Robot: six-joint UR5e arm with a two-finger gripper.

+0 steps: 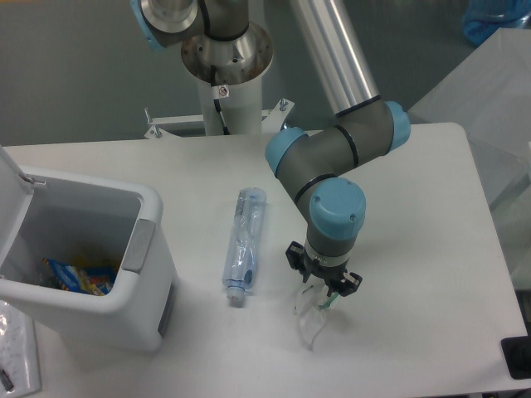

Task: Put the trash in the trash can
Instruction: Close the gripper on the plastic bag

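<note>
A white table [431, 207] fills most of the frame, with the robot's pedestal [226, 79] rising at its far edge in the upper middle. The arm [332, 157] comes down from the top centre, bends through grey links with light blue joint caps, and ends pointing straight down in the lower middle of the frame. The gripper [320, 292] sits directly over the upper end of the crumpled wrapper [311, 319], a pale piece with green marks lying on the table just below and slightly left of the wrist. The fingers are visible below the wrist from this angle, closing at the upper end of the wrapper, but it cannot be told whether they are already pinching it. The crushed bottle [243, 245] lies flat on the table left of the gripper, near the centre of the frame, its white cap end toward the bottom edge, apart from both the wrapper and the bin. The trash can [145, 286] stands at the lower left with its lid [10, 178] swung up, and some colourful packaging [79, 278] is visible inside.
</note>
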